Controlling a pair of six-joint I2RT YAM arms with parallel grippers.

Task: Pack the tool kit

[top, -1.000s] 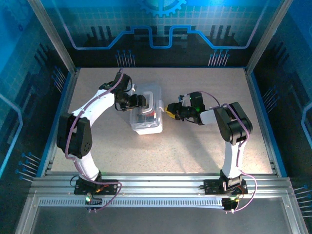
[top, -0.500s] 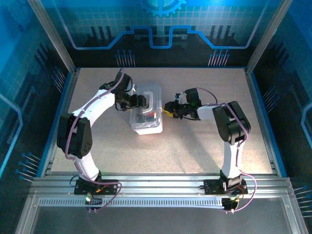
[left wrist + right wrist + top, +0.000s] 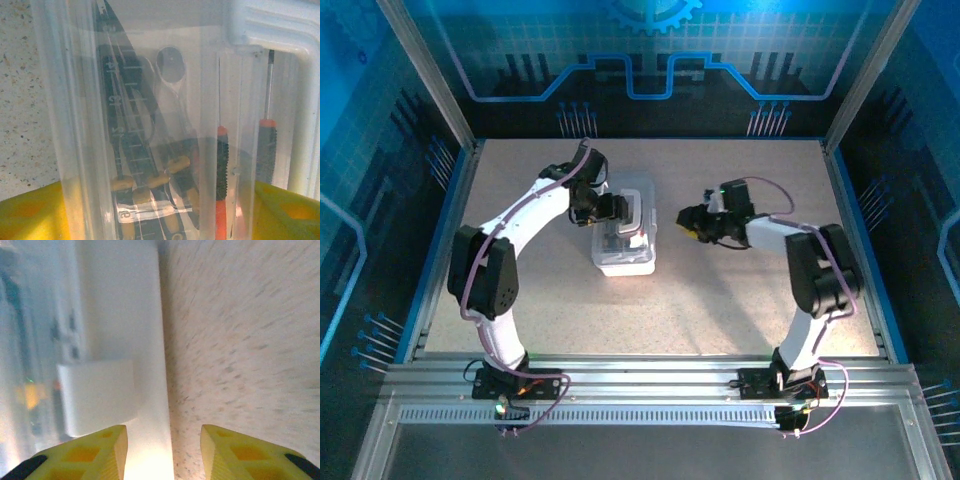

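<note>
A speckled beige tabletop (image 3: 720,290) sits inside blue-lit panel walls (image 3: 650,60) with circuit patterns; aluminium rails (image 3: 650,385) line its near edge

The case (image 3: 625,238) was clear and whitish, with a solid white tab (image 3: 97,395) on its side. Through the lid showed a silver ratchet wrench (image 3: 169,67), a black strip (image 3: 120,115) with white scale marks, small tan-yellow handles (image 3: 172,164), and two screwdrivers (image 3: 221,170) with orange-red and black ribbed grips. The left pincer (image 3: 160,215) and right pincer (image 3: 162,450) both had yellow fingers, the right one's black at the outer ends. The counter (image 3: 720,300) was beige with fine dark speckles. The left arm (image 3: 525,215) and right arm (image 3: 770,232) were white with black joints. The back wall (image 3: 640,60) was blue with lighter circuit lines.
</note>
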